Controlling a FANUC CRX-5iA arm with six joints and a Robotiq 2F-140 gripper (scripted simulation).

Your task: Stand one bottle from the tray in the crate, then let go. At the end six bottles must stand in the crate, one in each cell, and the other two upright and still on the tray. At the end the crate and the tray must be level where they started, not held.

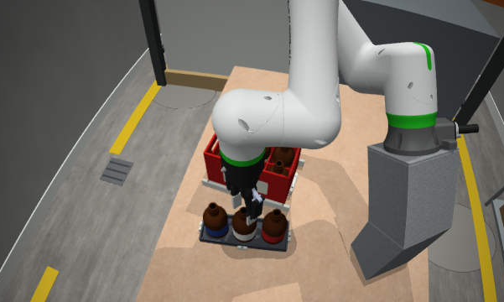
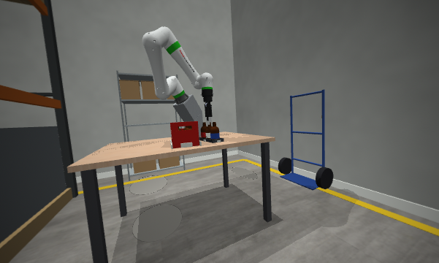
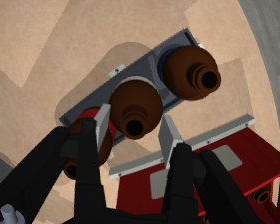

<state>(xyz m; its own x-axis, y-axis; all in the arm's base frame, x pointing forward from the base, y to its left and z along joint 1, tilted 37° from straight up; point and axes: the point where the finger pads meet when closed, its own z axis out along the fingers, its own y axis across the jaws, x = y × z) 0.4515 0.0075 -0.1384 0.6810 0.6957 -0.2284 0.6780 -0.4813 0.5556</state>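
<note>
A dark tray (image 1: 243, 243) at the table's near end holds three brown bottles: a blue-labelled one (image 1: 215, 220), a white-labelled one (image 1: 243, 228) and a red-labelled one (image 1: 274, 226), all upright. My gripper (image 1: 249, 211) hangs straight down over the white-labelled bottle. In the wrist view my gripper (image 3: 135, 121) is part open, its pads on either side of this bottle's top (image 3: 136, 110) with gaps, holding nothing. The red crate stands just behind the tray; two bottles (image 1: 282, 159) show in it, and the arm hides its other cells.
The robot's grey pedestal (image 1: 407, 201) stands on the right side of the table. In the exterior view the crate (image 2: 184, 134) sits near the table's middle, with a shelf rack (image 2: 142, 109) behind and a blue hand truck (image 2: 307, 146) on the floor.
</note>
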